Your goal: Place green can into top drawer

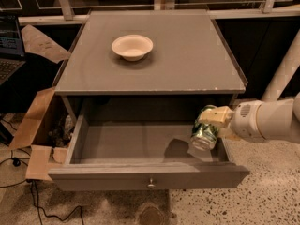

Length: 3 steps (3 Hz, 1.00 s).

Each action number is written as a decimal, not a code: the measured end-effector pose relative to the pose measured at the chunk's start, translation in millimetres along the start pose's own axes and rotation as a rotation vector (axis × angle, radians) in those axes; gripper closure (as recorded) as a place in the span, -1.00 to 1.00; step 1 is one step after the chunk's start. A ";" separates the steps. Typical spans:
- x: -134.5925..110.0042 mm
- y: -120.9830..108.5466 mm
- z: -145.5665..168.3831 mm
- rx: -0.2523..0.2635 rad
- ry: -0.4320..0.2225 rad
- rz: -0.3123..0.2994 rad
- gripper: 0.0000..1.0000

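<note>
The green can [204, 134] is green and white with a silver end, tilted, and held in my gripper [212, 123] at the right. The gripper's cream fingers [214, 116] are shut on the can. It hangs just inside the right end of the open top drawer [140, 146], above the drawer floor, and casts a shadow to its left. The drawer is pulled out, grey, with a small round knob [151, 183] on its front panel. My white arm [267, 121] reaches in from the right.
A cream round bowl [132, 46] sits on the grey cabinet top [187, 55]. A cardboard box [35, 125] stands at the cabinet's left side, with cables on the speckled floor. A laptop [8, 50] is at far left. A white pole [286, 69] leans at the right.
</note>
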State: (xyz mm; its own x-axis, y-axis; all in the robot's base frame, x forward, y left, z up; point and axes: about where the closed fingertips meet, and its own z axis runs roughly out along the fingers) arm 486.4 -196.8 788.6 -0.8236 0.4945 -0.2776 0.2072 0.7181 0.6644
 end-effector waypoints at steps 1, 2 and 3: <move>14.7 -3.1 30.9 0.011 0.071 0.005 1.00; 16.5 -1.5 57.6 0.028 0.107 -0.007 1.00; 14.7 0.7 79.7 0.046 0.128 -0.022 1.00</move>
State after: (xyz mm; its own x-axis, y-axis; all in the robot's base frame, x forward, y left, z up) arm 516.5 -150.0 729.7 -0.8881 0.4141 -0.1994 0.2099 0.7514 0.6255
